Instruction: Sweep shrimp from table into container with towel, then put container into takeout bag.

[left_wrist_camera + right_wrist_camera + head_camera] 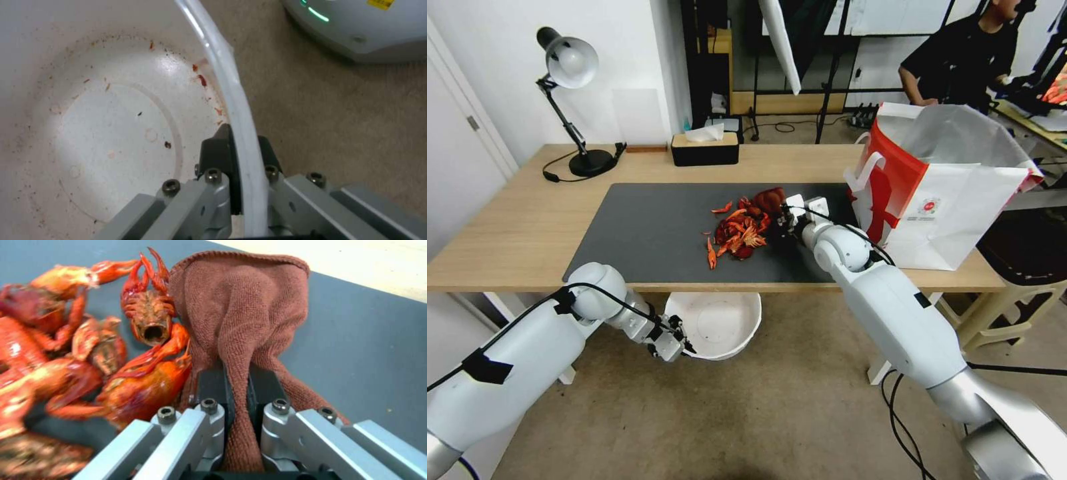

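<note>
Rust-brown towel (pixel 240 310) pinched in a fold between the right gripper (pixel 237 386) fingers, jaws closed on it; its lower end is hidden inside the gripper body. Cloth stands bunched on the grey mat (pixel 647 230), touching the shrimp (pixel 739 232) pile on the pile's far right side. Nearest shells in the right wrist view press against the cloth; those at the frame edge are blurred. Left gripper (pixel 238 146) is clamped on the rim of the container (pixel 720 323), held below the near edge of the table (pixel 507 227); table hides its far rim. Takeout bag (pixel 954 200) stands at the table's right end.
</note>
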Controlling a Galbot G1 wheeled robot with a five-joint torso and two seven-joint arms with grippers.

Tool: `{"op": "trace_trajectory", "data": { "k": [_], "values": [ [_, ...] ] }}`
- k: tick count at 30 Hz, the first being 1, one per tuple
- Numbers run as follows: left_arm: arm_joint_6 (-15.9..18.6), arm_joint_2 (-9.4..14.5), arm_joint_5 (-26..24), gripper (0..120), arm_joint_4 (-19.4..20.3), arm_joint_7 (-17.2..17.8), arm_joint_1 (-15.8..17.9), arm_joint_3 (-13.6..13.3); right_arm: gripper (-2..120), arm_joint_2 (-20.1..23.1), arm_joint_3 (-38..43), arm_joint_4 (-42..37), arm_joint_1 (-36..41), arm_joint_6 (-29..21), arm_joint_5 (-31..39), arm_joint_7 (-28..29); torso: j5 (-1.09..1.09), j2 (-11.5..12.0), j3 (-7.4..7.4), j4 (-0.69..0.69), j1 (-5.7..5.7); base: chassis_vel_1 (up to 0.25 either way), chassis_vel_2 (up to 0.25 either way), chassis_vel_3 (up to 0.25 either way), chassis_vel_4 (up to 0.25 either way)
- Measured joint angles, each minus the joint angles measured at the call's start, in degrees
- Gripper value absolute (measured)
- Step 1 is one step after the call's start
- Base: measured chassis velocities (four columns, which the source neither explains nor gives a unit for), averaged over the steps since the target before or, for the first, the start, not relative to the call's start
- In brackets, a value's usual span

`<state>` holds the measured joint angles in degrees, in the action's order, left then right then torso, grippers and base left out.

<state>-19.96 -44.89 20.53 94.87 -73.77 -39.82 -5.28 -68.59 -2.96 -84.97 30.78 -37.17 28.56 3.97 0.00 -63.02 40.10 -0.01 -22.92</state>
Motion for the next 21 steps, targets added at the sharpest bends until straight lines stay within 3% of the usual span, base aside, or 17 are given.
{"op": "trace_trajectory", "data": {
  "k": [21],
  "values": [
    [0.02,-1.10,0.05,0,-1.29,0.33,1.22,-0.98,3,1.68,-1.25,-6.76,3.41,-1.91,0.21,0.24,0.00,0.00,0.00,0.01,0.00,0.000,0.000,0.000,0.000]
  ]
}}
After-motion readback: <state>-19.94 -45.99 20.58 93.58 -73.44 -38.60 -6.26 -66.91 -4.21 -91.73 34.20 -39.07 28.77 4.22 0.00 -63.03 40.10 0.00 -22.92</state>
